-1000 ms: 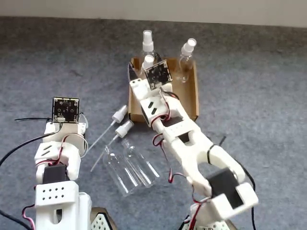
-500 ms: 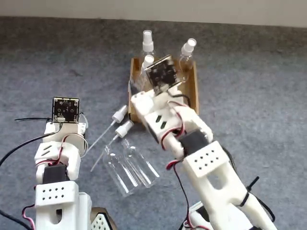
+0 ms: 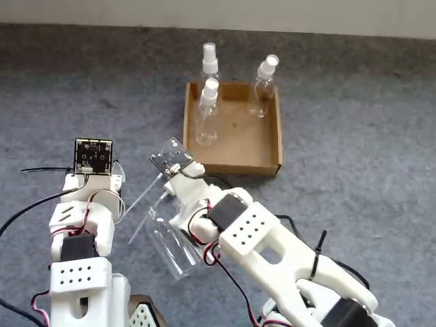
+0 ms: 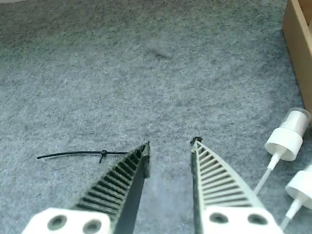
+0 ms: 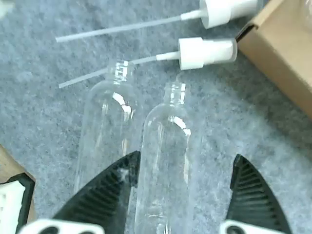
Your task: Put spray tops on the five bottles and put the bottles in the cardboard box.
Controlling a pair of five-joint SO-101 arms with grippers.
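Capped bottles (image 3: 206, 116): three are standing upright with spray heads fitted, all inside the cardboard box (image 3: 231, 167).
Uncapped bottles (image 5: 105, 136): two are lying side by side on the carpet (image 3: 354, 150), near the box's front-left corner.
Loose spray tops (image 5: 207, 51): two are lying between the uncapped bottles and the box.
Right gripper (image 5: 185, 163): jaws are gaping wide, straddling the uncapped bottle nearer the box and clasping nothing.
Left gripper (image 4: 170, 145): jaws are standing apart, empty, hovering over carpet left of the box.

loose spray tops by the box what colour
White spray tops, shown best in the right wrist view.
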